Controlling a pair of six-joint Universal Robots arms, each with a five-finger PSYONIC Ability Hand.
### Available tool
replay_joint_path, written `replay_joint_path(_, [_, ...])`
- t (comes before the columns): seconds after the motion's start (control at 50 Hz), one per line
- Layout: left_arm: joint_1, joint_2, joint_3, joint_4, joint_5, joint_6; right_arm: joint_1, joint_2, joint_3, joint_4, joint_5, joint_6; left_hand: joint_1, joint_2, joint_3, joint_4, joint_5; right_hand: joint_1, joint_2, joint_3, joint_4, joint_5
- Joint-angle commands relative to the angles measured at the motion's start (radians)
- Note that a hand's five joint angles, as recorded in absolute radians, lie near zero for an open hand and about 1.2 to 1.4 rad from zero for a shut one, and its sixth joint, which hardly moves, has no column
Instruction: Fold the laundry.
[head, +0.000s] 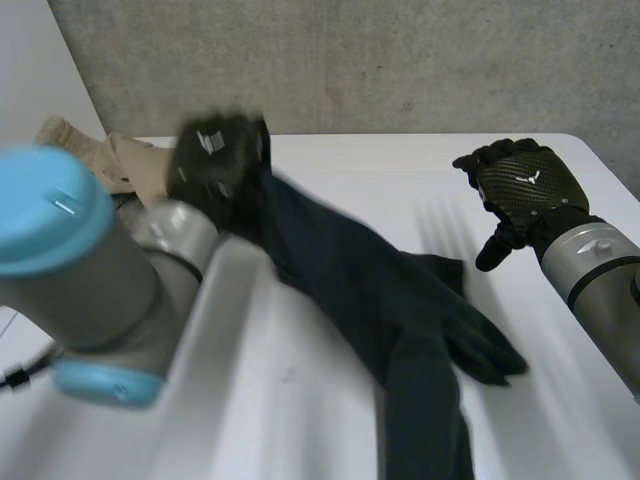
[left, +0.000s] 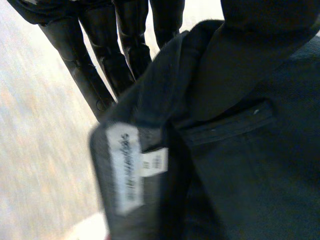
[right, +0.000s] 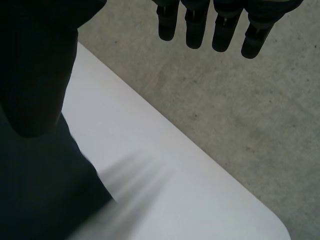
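Observation:
A dark garment (head: 360, 280) hangs stretched out over the white table (head: 290, 400), from the back left to the front middle. My left hand (head: 212, 158) is raised at its back-left end, shut on the cloth there. In the left wrist view the fingers (left: 100, 75) curl against the garment's (left: 250, 175) collar edge, beside a white label (left: 125, 170). My right hand (head: 520, 185) hovers open over the table's right side, clear of the garment. Its straight fingers (right: 195, 25) hold nothing, and the dark garment (right: 40, 200) hangs beside its thumb.
A beige cloth (head: 95, 150) is bunched at the table's back-left corner, behind my left arm (head: 90, 270). A concrete wall (head: 400, 60) runs behind the table. The table's rounded right corner (right: 270, 225) is near my right hand.

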Motion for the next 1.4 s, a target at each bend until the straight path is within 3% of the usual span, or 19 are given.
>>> replay_joint_path(0.02, [-0.012,0.038,0.112,0.008,0.165,-0.076,0.019,-0.005,-0.007,-0.006,0.023,0.004,0.261,0.204,0.211,0.197,0.241,-0.050,-0.032,-0.032,-0.033,-0.048])
replay_joint_path(0.14, [-0.157,-0.059,0.121,0.014,0.213,-0.130,-0.023,0.007,-0.032,-0.033,0.100,0.023,0.261,0.204,0.211,0.197,0.241,-0.050,-0.032,-0.032,-0.033,-0.048])
replay_joint_path(0.18, [-0.229,-0.132,0.121,0.011,0.268,-0.145,-0.052,0.025,-0.050,-0.054,0.138,0.021,0.255,0.198,0.206,0.191,0.236,-0.050,-0.032,-0.032,-0.033,-0.048])
replay_joint_path(0.22, [-0.270,-0.184,0.118,0.003,0.318,-0.146,-0.073,0.039,-0.064,-0.059,0.153,0.018,-0.048,-0.105,-0.098,-0.112,-0.068,-0.050,-0.032,-0.032,-0.033,-0.048])
replay_joint_path(0.24, [-0.301,-0.230,0.109,-0.012,0.364,-0.153,-0.087,0.045,-0.070,-0.060,0.161,0.015,-0.503,-0.560,-0.553,-0.567,-0.523,-0.050,-0.032,-0.032,-0.033,-0.048])
replay_joint_path(0.28, [-0.316,-0.266,0.101,-0.034,0.401,-0.150,-0.119,0.067,-0.088,-0.057,0.167,0.001,-0.961,-1.018,-1.010,-1.025,-0.981,-0.050,-0.032,-0.032,-0.033,-0.048])
replay_joint_path(0.32, [-0.307,-0.275,0.085,-0.066,0.425,-0.146,-0.147,0.087,-0.102,-0.050,0.166,-0.017,-0.961,-1.018,-1.010,-1.025,-0.981,-0.050,-0.032,-0.032,-0.033,-0.048])
replay_joint_path(0.46, [-0.148,-0.057,0.003,-0.008,0.348,-0.142,-0.153,0.101,-0.121,-0.010,0.127,-0.057,-0.961,-1.018,-1.010,-1.025,-0.981,-0.050,-0.032,-0.032,-0.033,-0.048])
replay_joint_path(0.58, [0.006,0.168,-0.092,0.019,0.287,-0.141,-0.044,0.050,-0.133,0.001,0.045,-0.056,-0.961,-1.018,-1.010,-1.025,-0.981,-0.050,-0.032,-0.032,-0.033,-0.048])
replay_joint_path(0.74, [0.246,0.326,-0.274,-0.203,0.260,-0.126,0.170,0.071,-0.168,0.015,-0.075,-0.060,-0.961,-1.018,-1.010,-1.025,-0.981,-0.050,-0.032,-0.032,-0.033,-0.048])
replay_joint_path(0.88, [0.418,0.348,-0.454,-0.293,0.296,-0.129,0.285,0.101,-0.188,0.228,0.000,-0.096,-0.961,-1.018,-1.010,-1.025,-0.981,0.003,0.021,0.021,0.020,0.005])
replay_joint_path(0.98, [0.481,0.326,-0.538,-0.267,0.375,-0.130,0.386,0.088,-0.190,0.323,0.129,-0.056,-0.961,-1.018,-1.010,-1.025,-0.981,0.003,0.021,0.021,0.020,0.005])
replay_joint_path(1.14, [0.506,0.226,-0.563,-0.244,0.440,-0.130,0.494,0.133,-0.177,0.316,0.224,-0.056,-0.961,-1.018,-1.010,-1.025,-0.981,-0.050,-0.032,-0.032,-0.033,-0.048])
replay_joint_path(1.3, [0.501,0.213,-0.561,-0.241,0.438,-0.132,0.491,0.122,-0.277,0.316,0.337,-0.086,-0.961,-1.018,-1.010,-1.025,-0.981,-0.050,-0.032,-0.032,-0.033,-0.048])
replay_joint_path(1.4, [0.510,0.226,-0.555,-0.241,0.440,-0.130,0.465,0.035,-0.326,0.342,0.327,-0.086,-0.961,-1.018,-1.010,-1.025,-0.981,0.000,0.018,0.017,0.017,0.002])
